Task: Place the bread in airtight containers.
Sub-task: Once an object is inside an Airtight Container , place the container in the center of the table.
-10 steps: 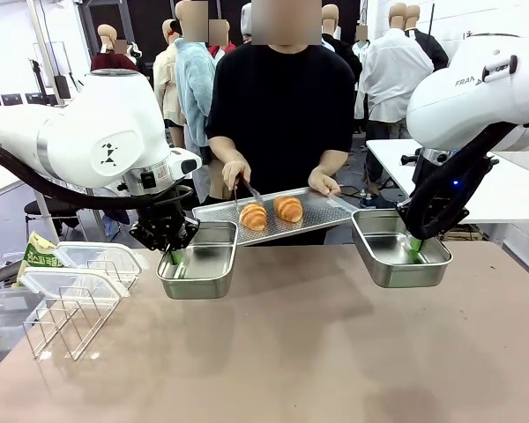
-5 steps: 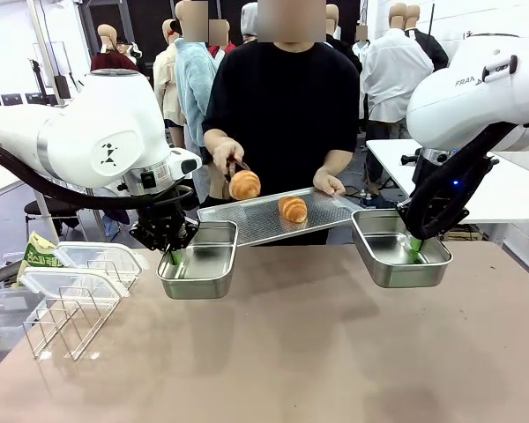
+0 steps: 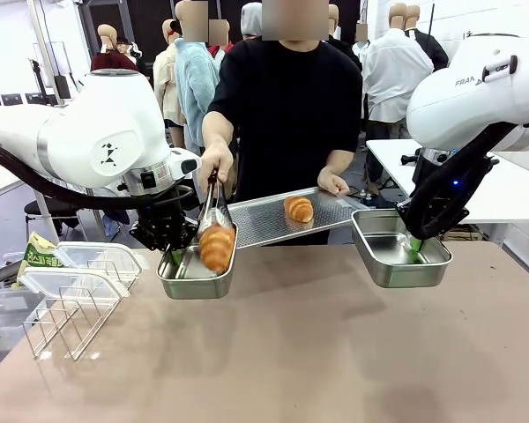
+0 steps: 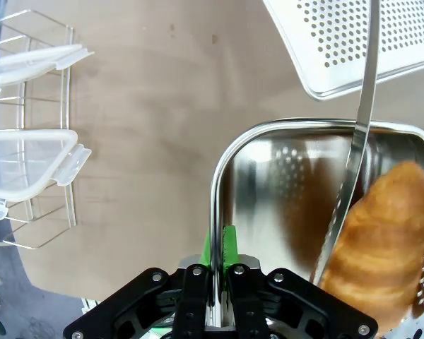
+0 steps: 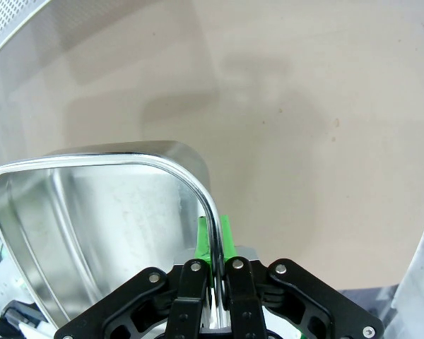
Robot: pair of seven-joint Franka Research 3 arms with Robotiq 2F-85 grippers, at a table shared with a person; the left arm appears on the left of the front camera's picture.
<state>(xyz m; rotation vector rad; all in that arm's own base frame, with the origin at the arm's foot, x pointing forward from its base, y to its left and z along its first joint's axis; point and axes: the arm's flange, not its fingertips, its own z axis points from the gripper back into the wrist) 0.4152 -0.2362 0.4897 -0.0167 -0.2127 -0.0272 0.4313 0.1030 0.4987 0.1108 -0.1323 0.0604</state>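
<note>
My left gripper is shut on the rim of a steel airtight container, holding it above the table. A person's metal tongs lower a golden croissant into that container. My right gripper is shut on the rim of a second steel container, which has nothing in it. Another croissant lies on the perforated tray that the person's other hand holds between the two containers.
Translucent lids rest on a wire rack at the table's left, beside clear plastic bins. The brown tabletop spreads wide in front. The person stands at the far edge.
The person lifted one croissant off the tray with tongs and swung it left and down into the left container. Both grippers and their containers have stayed still.
</note>
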